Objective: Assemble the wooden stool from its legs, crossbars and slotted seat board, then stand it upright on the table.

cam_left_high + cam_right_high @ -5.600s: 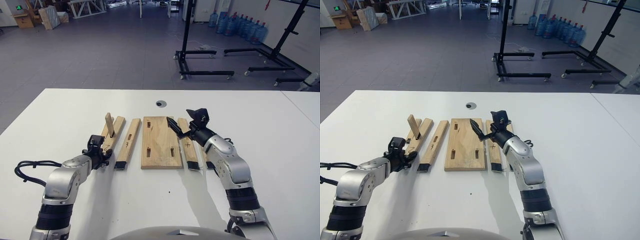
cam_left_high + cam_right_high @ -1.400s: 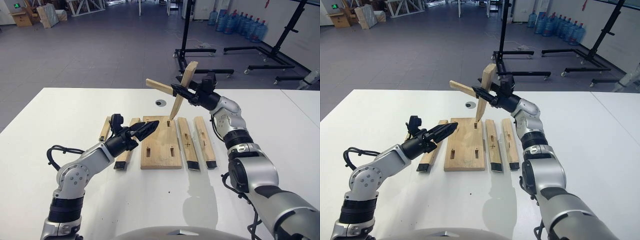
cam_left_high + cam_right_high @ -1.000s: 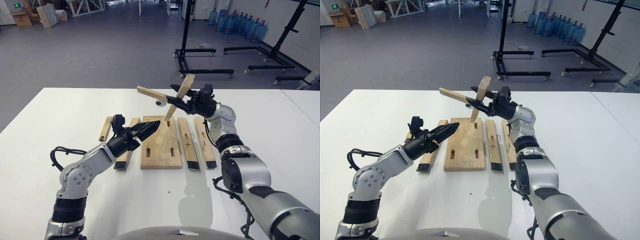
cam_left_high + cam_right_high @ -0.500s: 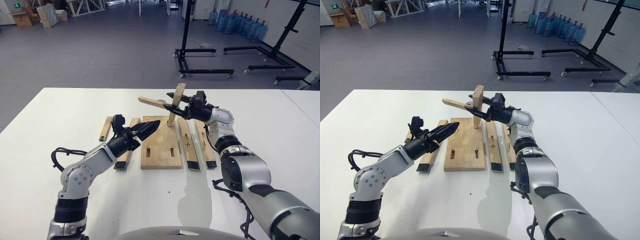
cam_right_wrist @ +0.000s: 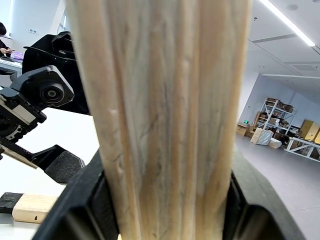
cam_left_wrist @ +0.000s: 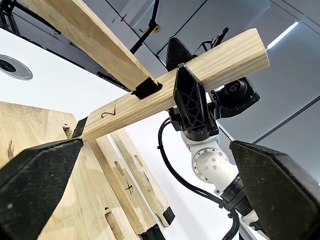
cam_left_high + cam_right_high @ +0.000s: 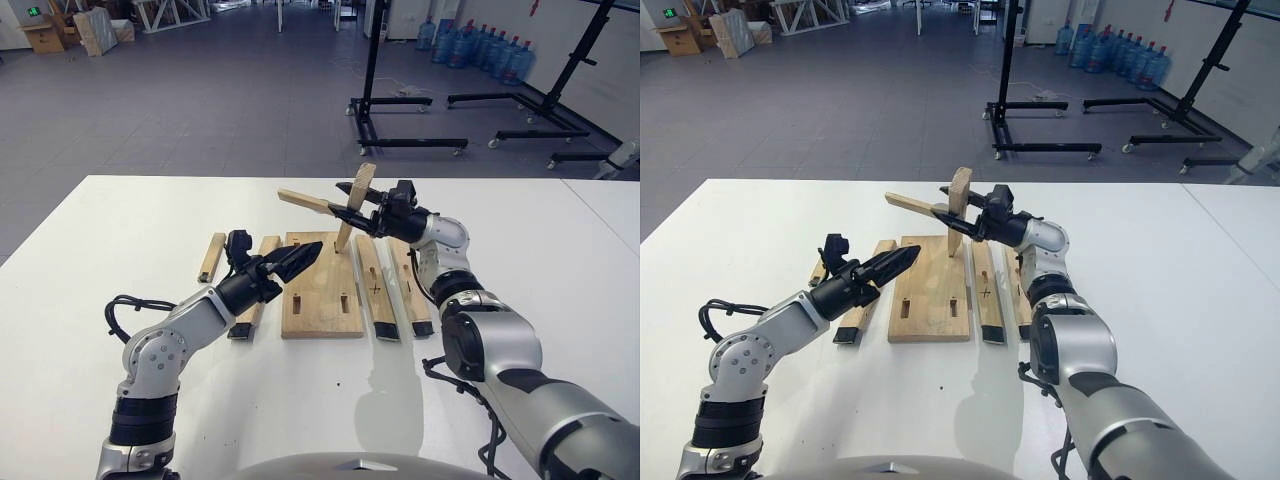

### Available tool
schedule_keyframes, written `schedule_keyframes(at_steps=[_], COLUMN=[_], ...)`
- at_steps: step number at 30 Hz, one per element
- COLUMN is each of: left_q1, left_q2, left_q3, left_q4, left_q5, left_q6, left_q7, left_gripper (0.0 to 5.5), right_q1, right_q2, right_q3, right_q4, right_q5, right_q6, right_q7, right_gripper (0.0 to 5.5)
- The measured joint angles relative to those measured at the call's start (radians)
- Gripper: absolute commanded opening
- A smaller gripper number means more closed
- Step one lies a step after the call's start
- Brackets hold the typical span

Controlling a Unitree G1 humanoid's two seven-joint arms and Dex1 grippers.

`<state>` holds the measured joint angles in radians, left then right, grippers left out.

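Loose crossbar (image 7: 208, 257): lies flat at the far left of the row, on the desk (image 7: 540, 260).
Left tool (image 7: 308, 252): fingers apart and empty, well above the left side of the seat board, pointing toward the held leg.
Flat leg (image 7: 267, 248): lies just left of the board, partly under the left arm.
Seat board (image 7: 322, 300): flat mid-desk, slots up.
Joined crossbar (image 7: 303, 200): juts left from the held leg, in the air.
Held leg (image 7: 362, 183): tilted, lower end at the board's far right slot. I cannot tell whether it has entered.
Right tool (image 7: 350, 207): clamped on that leg near the crossbar joint.
Spare legs (image 7: 374, 290): two lie flat just right of the board.
Doing it well: probably bring the leg upright over the slot, then press straight down. The left tool could pin the board. Twisting may loosen the crossbar joint.
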<state>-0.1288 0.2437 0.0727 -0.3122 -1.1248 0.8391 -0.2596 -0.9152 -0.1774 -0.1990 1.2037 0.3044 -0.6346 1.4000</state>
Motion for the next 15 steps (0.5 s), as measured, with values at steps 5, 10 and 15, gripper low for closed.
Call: schedule_keyframes(at_steps=[5, 10, 15], left_q1=[0.0, 0.0, 0.0], left_q2=[-0.003, -0.012, -0.02], left_q3=[0.0, -0.001, -0.001], left_q4=[0.0, 0.0, 0.0], left_q5=[0.001, 0.011, 0.022], left_q6=[0.0, 0.0, 0.0], left_q7=[0.0, 0.0, 0.0], left_gripper=[5.4, 5.4, 5.4], right_q1=[0.002, 0.005, 0.001], right_q2=[0.001, -0.001, -0.014], right_q3=[0.004, 0.014, 0.013], right_q4=[0.005, -0.001, -0.045], right_q5=[-0.012, -0.012, 0.018], right_q6=[0.001, 0.034, 0.197], right_q7=[0.002, 0.028, 0.113], right_gripper=[2.08, 2.08, 2.08])
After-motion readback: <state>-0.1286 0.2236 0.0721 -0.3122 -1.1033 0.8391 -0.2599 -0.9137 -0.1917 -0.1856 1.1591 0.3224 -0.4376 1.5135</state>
